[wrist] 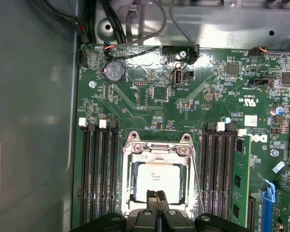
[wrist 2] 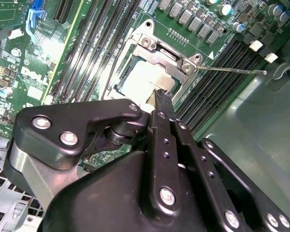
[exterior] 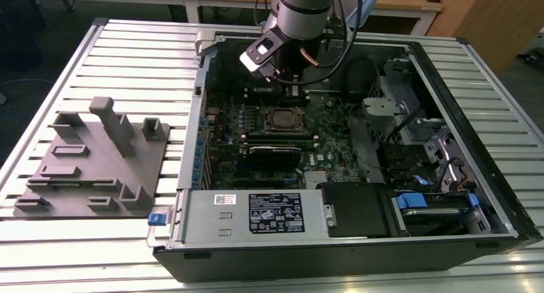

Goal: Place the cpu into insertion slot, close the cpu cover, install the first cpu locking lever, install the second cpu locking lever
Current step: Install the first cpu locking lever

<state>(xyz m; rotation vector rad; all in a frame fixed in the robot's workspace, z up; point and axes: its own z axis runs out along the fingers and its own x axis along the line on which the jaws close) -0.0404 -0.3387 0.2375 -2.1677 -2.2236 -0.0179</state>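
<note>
A slatted metal table [exterior: 127, 57] carries an open computer case [exterior: 340, 255], lying on its side. A grey fixture [exterior: 93, 172] with upright blocks sits on the table just beside the case, on the exterior view's left. The green motherboard [exterior: 246, 114] covers the floor of the case, and the arm [exterior: 297, 13] reaches down over its far part.

In both wrist views the gripper [wrist: 158, 194] hangs low over the socket area, its 2 fingers [wrist 2: 160, 104] pressed together with nothing between them. The tips are over the near edge of the cpu; I cannot tell whether they touch it.

2 banks of black memory slots [wrist: 99, 169] flank the socket.

The cover [wrist: 157, 151] lies flat over the slot [wrist: 133, 179]. Its window frames the cpu [wrist: 157, 179], which sits inside the slot with its silver top facing up.

1 thin wire lever [wrist 2: 232, 70] runs from the cover's corner out along the side, next to 1 memory bank. Whether it is latched cannot be told.
</note>
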